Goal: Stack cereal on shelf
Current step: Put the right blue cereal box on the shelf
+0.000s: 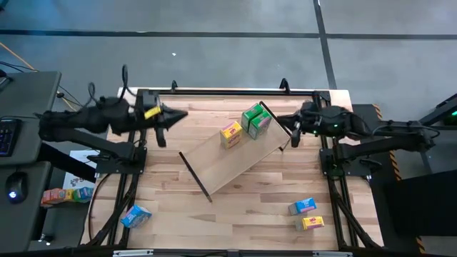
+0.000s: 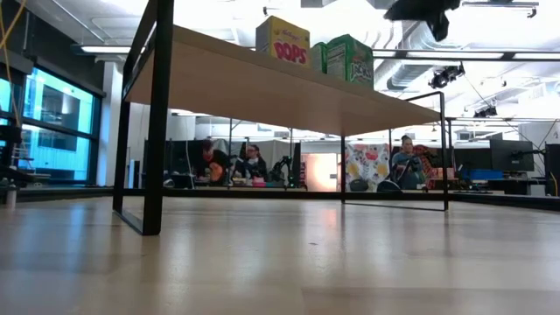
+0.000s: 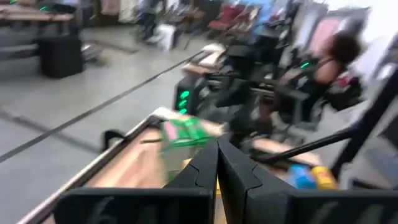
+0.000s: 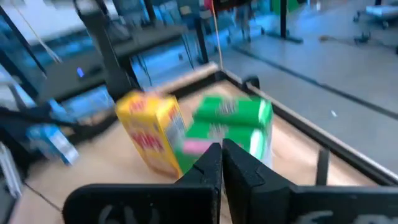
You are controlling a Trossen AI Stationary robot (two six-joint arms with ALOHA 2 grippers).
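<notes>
The right pincer, fingers pressed together on nothing, hangs just beside the far-right end of the shelf, close to the green cereal boxes that stand on the board next to a yellow cereal box. Across the table, the left pincer is likewise closed and empty, raised near the table's far-left side and well apart from any box. The shelf lies diagonally across the middle of the table, its long axis running from the near left to the far right, with an open black metal leg frame at each end. Three boxes are not yet shelved: a blue box and a second yellow box lie together near the table's front-right corner, toward the front edge from the right pincer and on its own side of the shelf, while another blue box lies at the front-left corner, nearer the left arm. Judged from this layout, the right arm is the better placed for the front-right pair, and the left arm for the lone blue box; either pincer would first have to open.
</notes>
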